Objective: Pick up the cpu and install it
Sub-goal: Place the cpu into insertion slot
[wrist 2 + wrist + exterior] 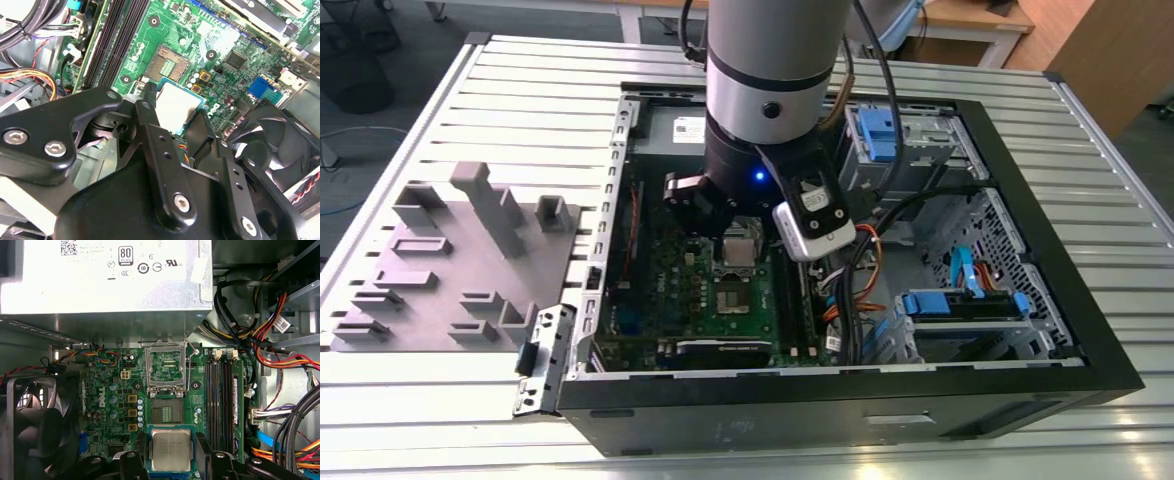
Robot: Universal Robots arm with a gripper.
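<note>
In both wrist views the cpu (171,449) (179,105) is a small square chip with a silvery top, and my gripper (171,464) (175,114) is shut on it. Black fingers (131,462) press on two opposite sides of it. It hangs just above the green motherboard (670,290), beside the open dark socket (167,412) (170,64). The socket's metal frame (166,366) is flipped up toward the power supply. In the exterior view my gripper (720,225) reaches down into the open computer case over the board's middle.
A big grey power supply (110,275) lies beyond the socket, a black fan (40,432) to one side, memory slots (222,405) and cable bundles (270,335) to the other. The grey moulded tray (454,260) lies outside the case, on the exterior view's left.
</note>
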